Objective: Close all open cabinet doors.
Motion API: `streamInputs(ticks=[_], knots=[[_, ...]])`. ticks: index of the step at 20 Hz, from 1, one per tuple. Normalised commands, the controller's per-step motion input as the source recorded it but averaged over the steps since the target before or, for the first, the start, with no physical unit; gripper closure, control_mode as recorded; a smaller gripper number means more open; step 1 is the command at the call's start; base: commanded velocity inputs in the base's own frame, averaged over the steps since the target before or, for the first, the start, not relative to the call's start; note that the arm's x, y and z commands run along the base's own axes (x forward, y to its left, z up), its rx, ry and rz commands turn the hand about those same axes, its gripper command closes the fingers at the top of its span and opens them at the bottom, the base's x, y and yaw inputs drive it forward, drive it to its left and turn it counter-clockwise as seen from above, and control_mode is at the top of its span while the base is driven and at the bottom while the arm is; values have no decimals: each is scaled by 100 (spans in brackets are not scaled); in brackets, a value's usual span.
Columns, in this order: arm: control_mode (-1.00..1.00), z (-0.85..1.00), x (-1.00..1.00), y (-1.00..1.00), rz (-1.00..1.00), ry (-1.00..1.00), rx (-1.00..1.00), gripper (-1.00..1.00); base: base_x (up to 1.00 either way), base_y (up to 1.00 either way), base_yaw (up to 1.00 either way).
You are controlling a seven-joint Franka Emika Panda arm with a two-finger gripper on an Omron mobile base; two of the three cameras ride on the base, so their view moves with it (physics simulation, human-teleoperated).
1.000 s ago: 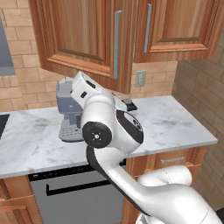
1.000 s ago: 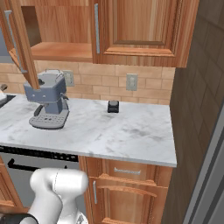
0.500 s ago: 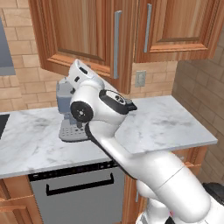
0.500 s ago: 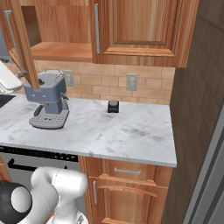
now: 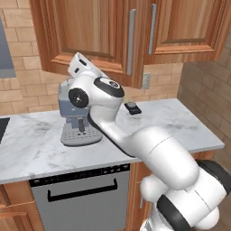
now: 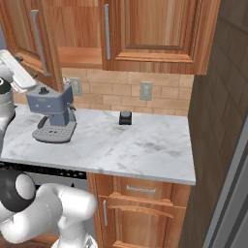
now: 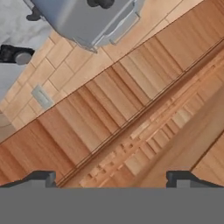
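Kitchen: brick wall (image 6: 111, 89) at the back, with a white and grey marble counter (image 6: 140, 145) under reddish-brown wooden wall cabinets.
Open door: one tall reddish-brown wooden cabinet door with a long silver bar handle (image 5: 83, 38) swings out over the counter on the left. It is not shut yet.
Shut door: the reddish-brown wooden door beside it (image 5: 187, 25) looks closed flat.
Task so far: I think the main job is not done; the open door needs a push back to the cabinet.
Robot arm: the white arm (image 5: 135, 144) reaches up, and its hand is close to the front of the open door, by its lower part.
Gripper: the two-finger gripper (image 7: 112, 178) has its jaws spread wide, holding nothing. It faces the wood of the door's bottom edge.
In the way: a grey-blue coffee machine (image 5: 76, 119) stands just below the hand, so the arm could bump it.
Small things: a small black box (image 6: 125, 117) sits near the wall, well apart from the door. A grey dishwasher front with a black handle (image 5: 81, 196) is under the counter.
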Motion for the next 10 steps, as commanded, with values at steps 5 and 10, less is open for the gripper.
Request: streamInputs(ticks=[5, 10], knots=[[-100, 0, 67, -3, 0, 0, 0, -100, 0, 0, 0], [-100, 6, 65, -8, 0, 0, 0, -100, 0, 0, 0]])
